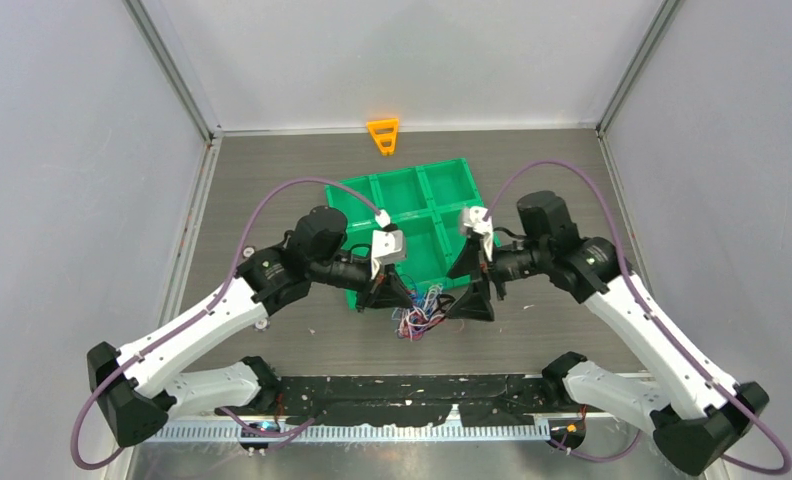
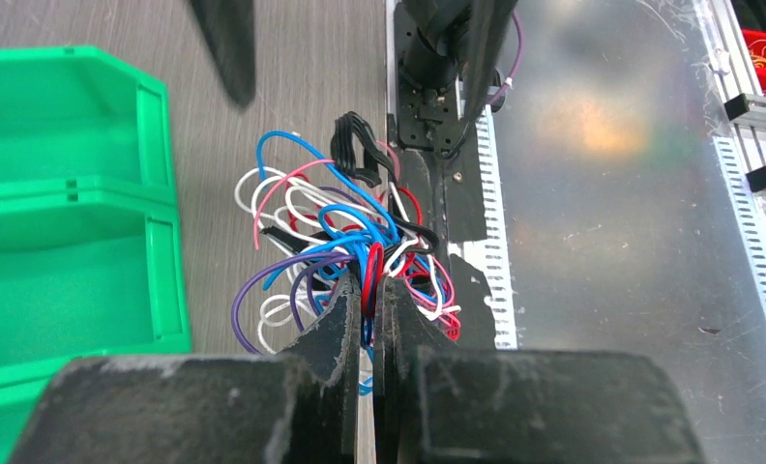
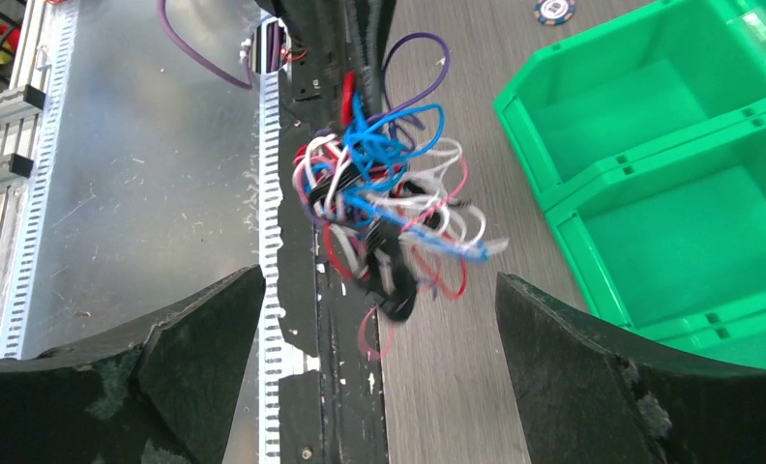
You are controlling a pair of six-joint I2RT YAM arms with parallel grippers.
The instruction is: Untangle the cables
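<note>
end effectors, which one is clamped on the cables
The left end effector, jaws shut on the cables; the right end effector stands wide open, gripping nothing.

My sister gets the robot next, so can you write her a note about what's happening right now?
Left claw: shut on the cables, pinching a red one.
Right claw: wide open, holding nothing, facing the clump.
Cables: one tangled clump next to the green tray.
Done: no wire separated yet.
To do: pull every wire apart.
</note>
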